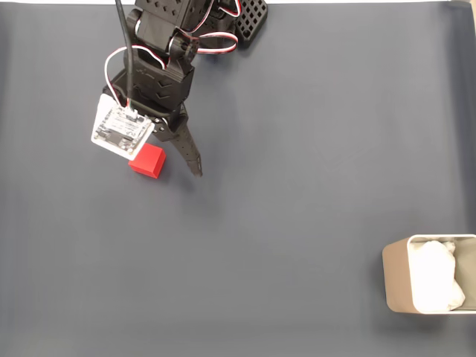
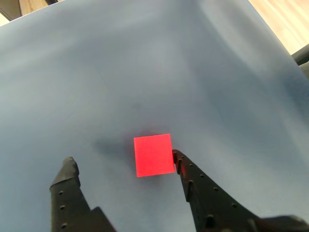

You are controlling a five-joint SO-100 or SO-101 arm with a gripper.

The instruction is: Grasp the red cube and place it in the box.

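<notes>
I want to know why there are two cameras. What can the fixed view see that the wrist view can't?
The fixed view alone has the box with its white lining, far from the arm, and the arm's body. The wrist view alone has both open fingertips up close, one at the cube's corner. Both share the red cube, the gripper and the dark blue mat.

Looks like a hobby robotics bench, some kind of lab or maker desk rather than a kitchen or shop. The whole work surface is a plain dark blue-grey mat (image 1: 312, 149) laid flat, and in the wrist view you can see light wood (image 2: 282, 19) past its edges, so probably a desk or floor underneath. The black 3D-printed arm (image 1: 167, 67) has loose red-and-white servo wires (image 1: 216, 41) and a bare circuit board (image 1: 121, 130) strapped to it. Can't tell more about the room, nothing else is visible.
</notes>
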